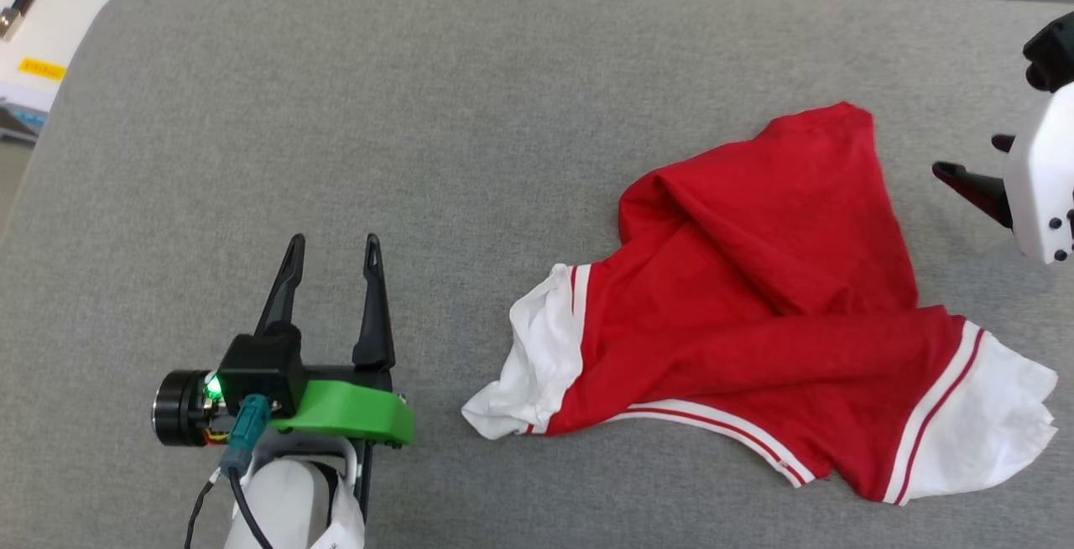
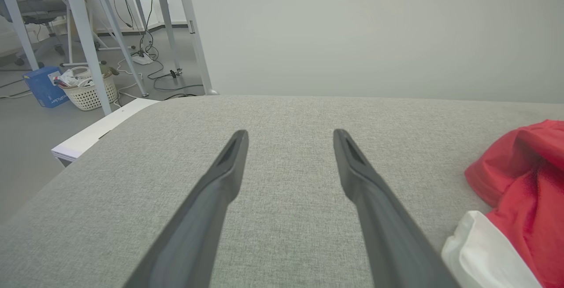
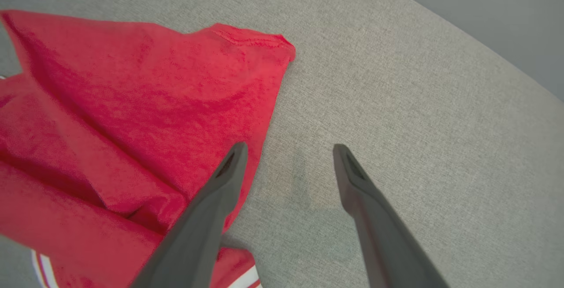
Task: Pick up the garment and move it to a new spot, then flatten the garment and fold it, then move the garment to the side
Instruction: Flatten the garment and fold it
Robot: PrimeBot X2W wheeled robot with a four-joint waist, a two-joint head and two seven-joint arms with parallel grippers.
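When reading the head view, note the red garment [image 1: 755,314] crumpled on the right half of the grey cushion [image 1: 419,112], well apart from the left gripper [image 1: 333,240] and just beside the right gripper [image 1: 965,156], both spread and empty. Through the left wrist view, see the left gripper parted over bare cushion, white sleeve [image 2: 480,252] off to the right, so swing that way before descending. Through the right wrist view, find one finger [image 3: 220,182] over the red edge, the other over bare cushion; probably best to drop low, pinch near the hem corner [image 3: 264,41] and lift slowly.
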